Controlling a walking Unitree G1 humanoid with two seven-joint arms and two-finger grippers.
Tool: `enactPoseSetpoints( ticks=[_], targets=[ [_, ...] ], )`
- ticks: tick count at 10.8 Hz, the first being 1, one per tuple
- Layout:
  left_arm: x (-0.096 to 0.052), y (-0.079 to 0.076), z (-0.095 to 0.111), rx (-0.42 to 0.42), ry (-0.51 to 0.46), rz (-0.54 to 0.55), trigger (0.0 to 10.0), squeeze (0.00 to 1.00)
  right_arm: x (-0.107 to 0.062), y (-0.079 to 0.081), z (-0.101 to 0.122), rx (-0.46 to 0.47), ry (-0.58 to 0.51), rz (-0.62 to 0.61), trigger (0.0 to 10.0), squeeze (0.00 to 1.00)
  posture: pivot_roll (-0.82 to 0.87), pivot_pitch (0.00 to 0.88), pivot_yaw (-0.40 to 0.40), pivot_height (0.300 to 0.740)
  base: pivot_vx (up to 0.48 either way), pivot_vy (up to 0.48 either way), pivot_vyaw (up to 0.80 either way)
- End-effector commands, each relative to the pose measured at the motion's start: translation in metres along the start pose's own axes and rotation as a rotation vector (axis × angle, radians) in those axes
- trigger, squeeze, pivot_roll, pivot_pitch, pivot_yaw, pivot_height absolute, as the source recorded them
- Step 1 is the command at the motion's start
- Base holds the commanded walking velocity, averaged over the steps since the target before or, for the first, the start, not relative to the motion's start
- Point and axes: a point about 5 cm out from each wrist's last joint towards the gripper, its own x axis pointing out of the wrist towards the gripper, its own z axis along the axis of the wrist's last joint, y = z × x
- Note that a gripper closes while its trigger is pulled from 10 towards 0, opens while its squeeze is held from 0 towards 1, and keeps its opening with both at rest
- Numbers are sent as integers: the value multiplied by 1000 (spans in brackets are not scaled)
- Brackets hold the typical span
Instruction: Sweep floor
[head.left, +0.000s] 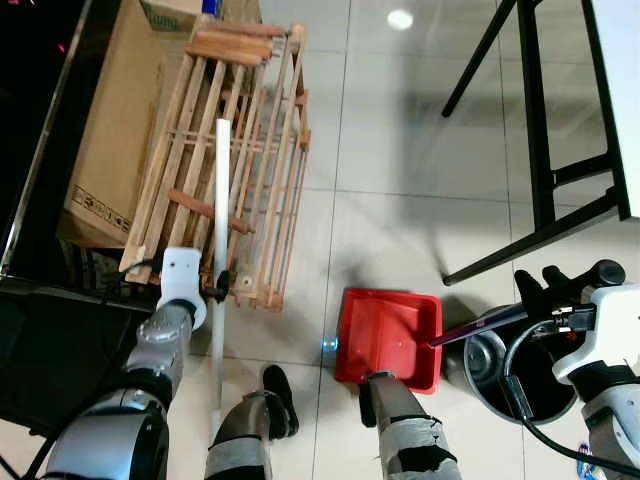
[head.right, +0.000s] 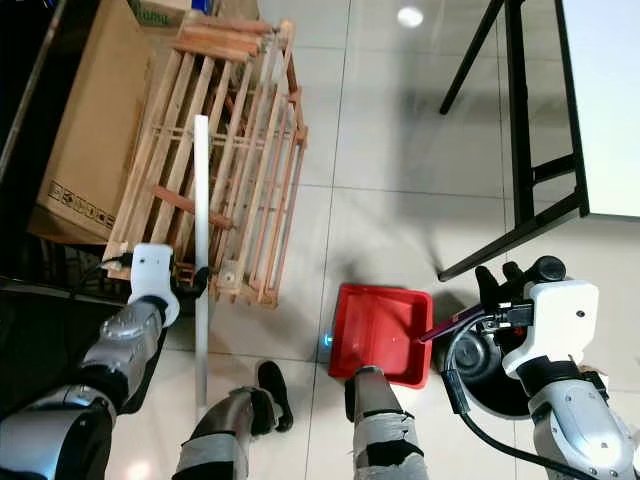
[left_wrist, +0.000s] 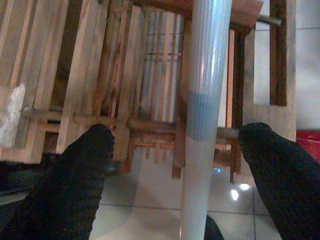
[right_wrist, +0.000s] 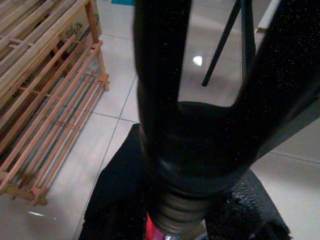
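Slatted wooden crate rack (head.left: 240, 150) is leaning against a brown cardboard box (head.left: 110, 130), just behind the pale grey broom pole (head.left: 221, 250). Red plastic dustpan (head.left: 388, 338) is lying flat on the tiles to the right of the pole, nothing visible in its tray. Round dark bin (head.left: 510, 375) is sitting just right of the dustpan; contents can't be made out. Left gripper (head.left: 215, 290) is sitting spread around the pole, fingers (left_wrist: 75, 180) not touching it. Right gripper (head.right: 500, 300) is clamping the dustpan's dark handle (head.left: 480, 325).
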Motion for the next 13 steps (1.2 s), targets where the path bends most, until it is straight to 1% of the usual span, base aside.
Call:
enactPoseSetpoints(
  ticks=[1, 4, 5, 6, 7, 9, 11, 13],
  targets=[
    [-5, 4, -17, -7, 54, 16, 10000, 0, -13, -1, -26, 13, 182, 9, 10000, 0, -346, 497, 45, 740, 0, 0, 0],
    [-2, -12, -13, -17, 47, -33, 10000, 0, -12, -3, -21, 13, 174, 6, 10000, 0, -365, 504, 37, 740, 0, 0, 0],
    [0, -21, -9, -19, 38, -60, 10000, 0, -12, -3, -19, 12, 171, 3, 10000, 0, -368, 507, 35, 740, 0, 0, 0],
    [2, -26, -6, -18, 30, -75, 10000, 0, -13, -3, -19, 12, 172, 3, 10000, 0, -373, 510, 34, 740, 0, 0, 0],
    [2, -27, -4, -18, 28, -76, 10000, 0, -14, -3, -18, 11, 174, 2, 10000, 0, -373, 510, 34, 740, 0, 0, 0],
    [3, -26, -3, -14, 27, -77, 10000, 0, -15, -5, -19, 10, 179, -1, 10000, 0, -375, 512, 35, 740, 0, 0, 0],
    [1, -16, -5, -3, 32, -52, 10000, 0, -15, -4, -20, 13, 184, 2, 10000, 0, -364, 512, 34, 740, 0, 0, 0],
    [-2, 0, -10, 12, 47, -26, 10000, 0, -14, -2, -21, 19, 188, 9, 10000, 0, -353, 516, 33, 740, 0, 0, 0]
  ],
)
